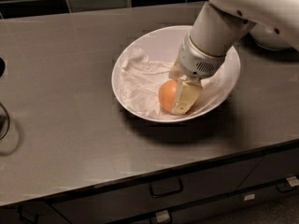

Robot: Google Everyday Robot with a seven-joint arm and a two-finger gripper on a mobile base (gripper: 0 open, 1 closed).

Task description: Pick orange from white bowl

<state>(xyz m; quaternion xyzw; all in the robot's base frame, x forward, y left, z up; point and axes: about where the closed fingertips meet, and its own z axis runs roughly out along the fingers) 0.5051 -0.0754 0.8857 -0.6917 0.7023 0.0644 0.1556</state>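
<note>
The orange [167, 96] lies in the large white bowl [140, 45], on the crumpled white paper, near the bowl's front rim. My gripper [176, 99] reaches down into the bowl from the upper right. One pale finger [186, 96] lies against the orange's right front side, and the other finger shows behind the fruit, above its top edge. The gripper is partly open at the orange, which still rests low in the bowl. The white arm covers the bowl's right rear part.
The bowl sits on a grey steel counter [70, 78] with a dark tiled wall behind. Part of another white object [271, 37] shows behind the arm at the right. A dark wire thing [3, 120] is at the left edge. Drawers [166, 188] run below the counter's front edge.
</note>
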